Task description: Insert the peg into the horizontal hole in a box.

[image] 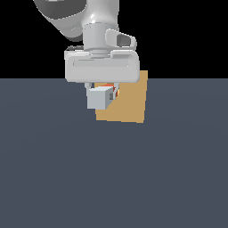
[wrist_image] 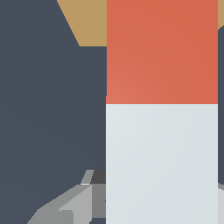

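My gripper is shut on the peg and holds it level above the floor. The peg's white end faces the exterior camera. Its red part points back at the tan box, which stands just behind it. In the wrist view the peg fills about the right half of the picture, red part ahead, with the box beyond it. One grey finger shows beside the white part. The horizontal hole is hidden behind the peg and the hand.
The dark grey-blue floor spreads around the box. The arm's white hand hangs over the box's upper corner on the exterior view's left.
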### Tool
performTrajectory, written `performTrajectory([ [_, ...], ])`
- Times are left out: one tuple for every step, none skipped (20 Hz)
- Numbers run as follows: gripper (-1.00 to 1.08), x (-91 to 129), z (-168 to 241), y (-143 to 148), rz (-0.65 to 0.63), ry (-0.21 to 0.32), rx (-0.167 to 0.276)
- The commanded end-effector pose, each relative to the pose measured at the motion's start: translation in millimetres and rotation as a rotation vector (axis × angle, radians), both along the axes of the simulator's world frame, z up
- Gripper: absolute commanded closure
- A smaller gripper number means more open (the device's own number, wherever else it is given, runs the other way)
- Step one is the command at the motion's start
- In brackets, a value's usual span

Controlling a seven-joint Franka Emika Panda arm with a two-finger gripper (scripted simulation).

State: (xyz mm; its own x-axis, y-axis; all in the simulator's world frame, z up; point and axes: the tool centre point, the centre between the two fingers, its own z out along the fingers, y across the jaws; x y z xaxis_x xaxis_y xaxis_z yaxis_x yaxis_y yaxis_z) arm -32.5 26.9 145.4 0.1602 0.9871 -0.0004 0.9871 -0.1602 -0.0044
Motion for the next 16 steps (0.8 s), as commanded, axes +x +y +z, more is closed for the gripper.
performTrajectory([
  [1.08, 2.7, 4.0, 0.4, 0.000, -0.008, 0.001],
  [1.08, 2.7, 4.0, 0.4, 0.000, -0.008, 0.001],
  [1.08, 2.7, 4.0, 0.4, 0.000, -0.008, 0.001],
  [1.08, 1.2, 1.6, 0.2, 0.000, -0.003, 0.001],
  [1.08, 1.3, 1.6, 0.6, 0.000, -0.003, 0.001],
  [1.08, 1.4, 1.6, 1.8, 0.000, -0.003, 0.001],
  [1.08, 1.7, 1.6, 3.7, 0.000, -0.003, 0.001],
  [1.08, 2.1, 1.6, 6.3, 0.000, -0.003, 0.001],
  [1.08, 2.5, 1.8, 9.7, 0.000, -0.004, 0.001],
  [1.08, 3.1, 1.8, 13.9, 0.000, -0.004, 0.001],
  [1.08, 3.8, 1.8, 18.9, 0.000, -0.004, 0.001],
  [1.08, 4.6, 2.1, 24.6, 0.000, -0.004, 0.001],
  [1.08, 5.4, 2.3, 31.1, 0.000, -0.005, 0.001],
  [1.08, 6.5, 2.3, 38.5, 0.000, -0.005, 0.001],
  [1.08, 7.6, 2.5, 46.6, -0.001, -0.005, 0.001],
  [1.08, 8.9, 2.8, 55.4, -0.001, -0.006, 0.001],
])
